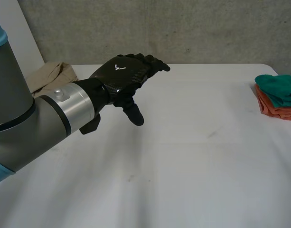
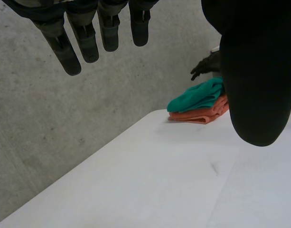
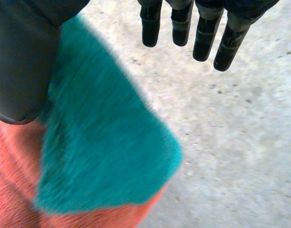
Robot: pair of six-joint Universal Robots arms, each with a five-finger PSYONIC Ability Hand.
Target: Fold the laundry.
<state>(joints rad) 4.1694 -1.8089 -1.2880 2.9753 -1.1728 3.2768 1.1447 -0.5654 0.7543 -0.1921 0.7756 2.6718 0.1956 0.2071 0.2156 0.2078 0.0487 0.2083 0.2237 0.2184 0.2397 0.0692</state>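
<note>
Table (image 1: 192,156) bears fuzzy teal cloth (image 1: 280,88) (on orange cloth (image 1: 273,110)); left hand (image 1: 121,76), right hand (image 3: 22,57) splayed.

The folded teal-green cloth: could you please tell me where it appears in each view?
Head view: folded teal-green cloth at the table's right edge, atop a folded orange cloth.
Left wrist view: beyond the left robot hand's thumb, on that orange cloth.
Right wrist view: beneath the right robot hand, beside its thumb.
Shared landmark: the orange cloth underneath.
</note>
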